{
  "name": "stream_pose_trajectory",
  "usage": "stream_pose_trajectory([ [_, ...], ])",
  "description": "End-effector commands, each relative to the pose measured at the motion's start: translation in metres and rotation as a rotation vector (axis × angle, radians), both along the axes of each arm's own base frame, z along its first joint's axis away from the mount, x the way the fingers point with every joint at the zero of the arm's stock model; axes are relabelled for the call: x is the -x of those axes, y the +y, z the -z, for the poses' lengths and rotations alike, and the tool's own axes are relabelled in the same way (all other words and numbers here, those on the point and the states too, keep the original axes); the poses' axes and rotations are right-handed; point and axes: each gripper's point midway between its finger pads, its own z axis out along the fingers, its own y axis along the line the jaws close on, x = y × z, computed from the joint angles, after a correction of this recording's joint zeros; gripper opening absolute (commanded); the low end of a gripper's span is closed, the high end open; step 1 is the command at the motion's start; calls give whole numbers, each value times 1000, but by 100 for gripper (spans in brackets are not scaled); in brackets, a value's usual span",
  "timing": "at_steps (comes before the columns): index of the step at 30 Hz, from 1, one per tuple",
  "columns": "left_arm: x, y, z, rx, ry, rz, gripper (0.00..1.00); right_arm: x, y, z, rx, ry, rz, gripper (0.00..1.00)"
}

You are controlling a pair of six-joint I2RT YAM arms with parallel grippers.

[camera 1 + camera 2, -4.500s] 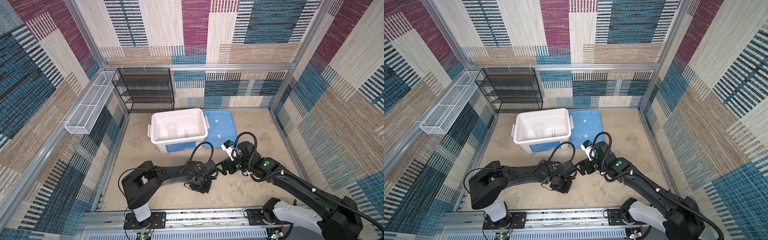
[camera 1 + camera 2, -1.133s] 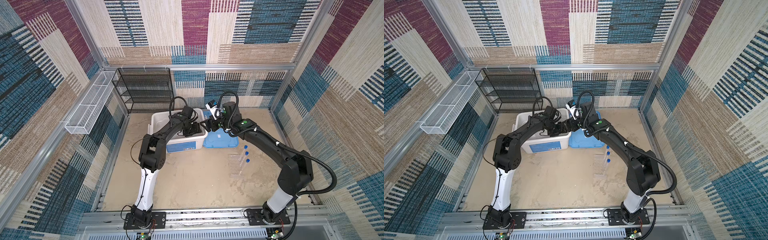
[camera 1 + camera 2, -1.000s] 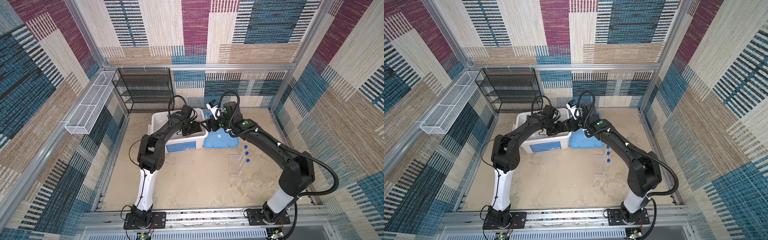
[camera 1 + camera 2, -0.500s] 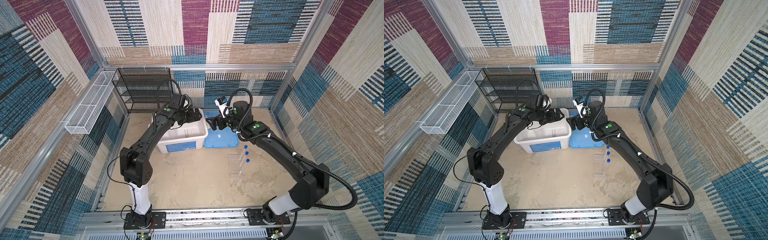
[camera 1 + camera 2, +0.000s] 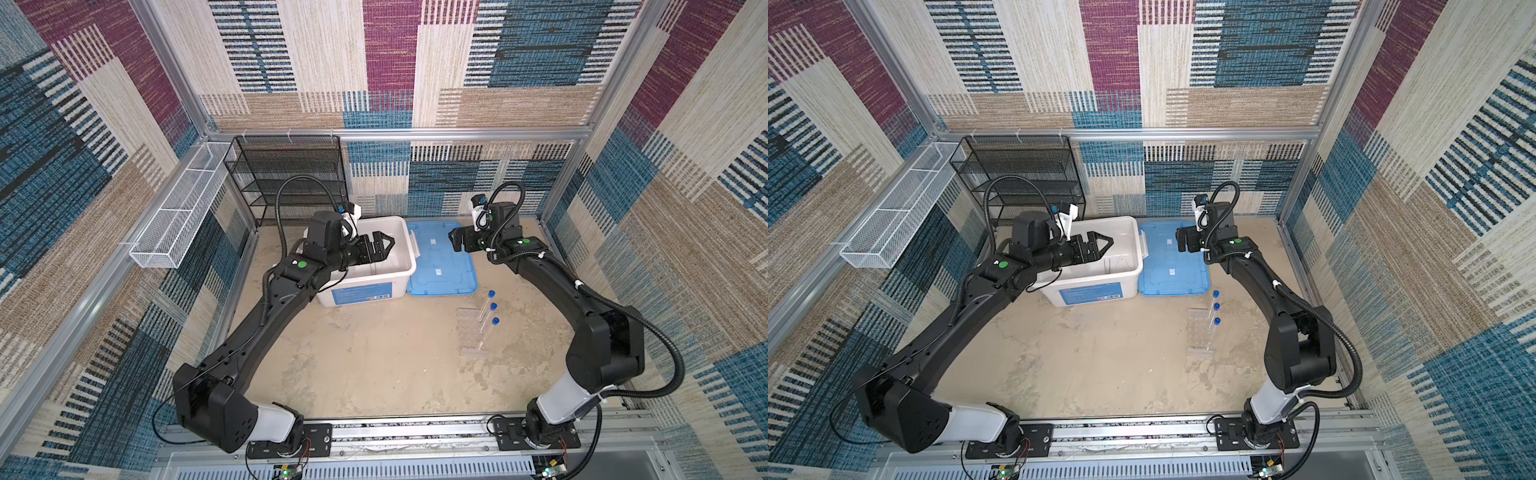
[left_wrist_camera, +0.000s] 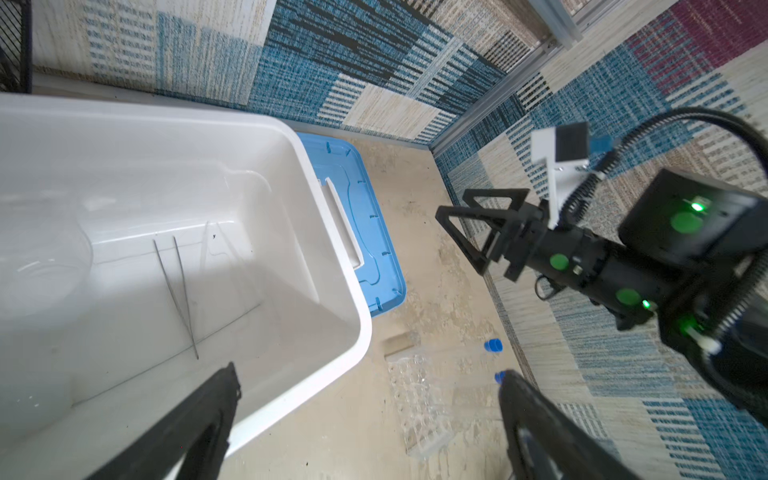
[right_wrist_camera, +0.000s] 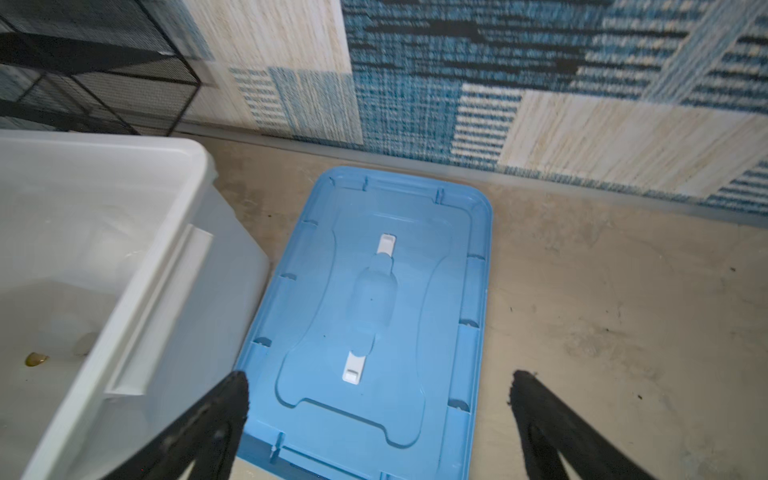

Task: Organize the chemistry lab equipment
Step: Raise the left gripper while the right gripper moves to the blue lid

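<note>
Both arms are up at the back of the cell, facing each other across the white bin (image 5: 365,270). The left gripper (image 5: 386,245) hangs over the bin's open top, jaws spread wide and holding nothing. The right gripper (image 5: 455,241) hovers above the blue lid (image 5: 440,266), which lies flat on the floor just beside the bin; its jaws are spread wide too, and nothing sits between them in the right wrist view.

Down in the bin, the left wrist view picks out the metal tweezers (image 6: 178,291) lying on the bottom, tips apart, with the clear beaker (image 6: 41,266) near them toward one end, faint against the white plastic. A thin rod (image 6: 230,324) seems to lie across the floor of the bin beside the tweezers, but it is hard to make out.

Out on the sandy floor, in front of the lid, the clear tube rack (image 5: 471,332) stands with three blue-capped test tubes (image 5: 486,316) upright in it, caps up. The black mesh shelf (image 5: 291,178) stands against the back wall behind the bin.
</note>
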Motion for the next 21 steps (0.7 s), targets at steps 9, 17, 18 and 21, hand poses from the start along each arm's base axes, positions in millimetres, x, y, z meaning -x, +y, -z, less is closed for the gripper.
stream_pose_trajectory([
  [9,8,25,26,-8,-5,-12,99,-22,-47,77,-27,192,97,90],
  [17,33,0,32,84,82,82,100,-28,-53,134,-33,299,101,74],
  [18,36,-3,35,74,87,94,100,-30,-52,140,-38,306,96,71],
  [21,44,-8,39,-3,78,112,99,-34,-50,156,-42,341,92,61],
])
